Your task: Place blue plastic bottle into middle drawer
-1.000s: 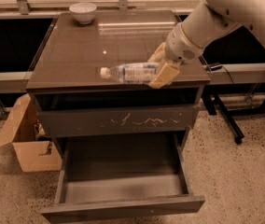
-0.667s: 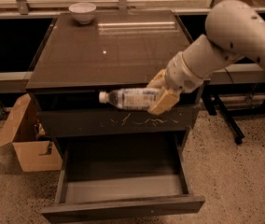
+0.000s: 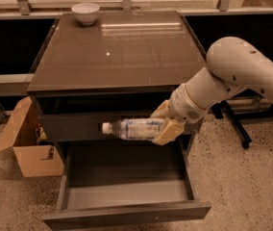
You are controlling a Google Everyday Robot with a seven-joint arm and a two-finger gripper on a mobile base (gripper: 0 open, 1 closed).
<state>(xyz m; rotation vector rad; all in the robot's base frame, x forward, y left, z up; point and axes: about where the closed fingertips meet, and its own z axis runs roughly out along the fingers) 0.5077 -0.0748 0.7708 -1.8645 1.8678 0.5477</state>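
Note:
The blue plastic bottle [image 3: 135,129], clear with a pale label and a white cap pointing left, lies on its side in my gripper [image 3: 165,123]. The gripper is shut on the bottle's base end and holds it in the air in front of the cabinet, above the open middle drawer [image 3: 127,193]. The drawer is pulled out, with a smooth grey floor and nothing in it. My white arm [image 3: 232,76] comes in from the right.
A white bowl [image 3: 85,12] stands at the back left of the cabinet top [image 3: 117,52]. An open cardboard box [image 3: 26,143] sits on the floor left of the cabinet. A black stand leg [image 3: 235,124] is on the floor to the right.
My gripper has carried the bottle down and forward, from over the cabinet top's front edge to in front of the cabinet, above the open drawer.

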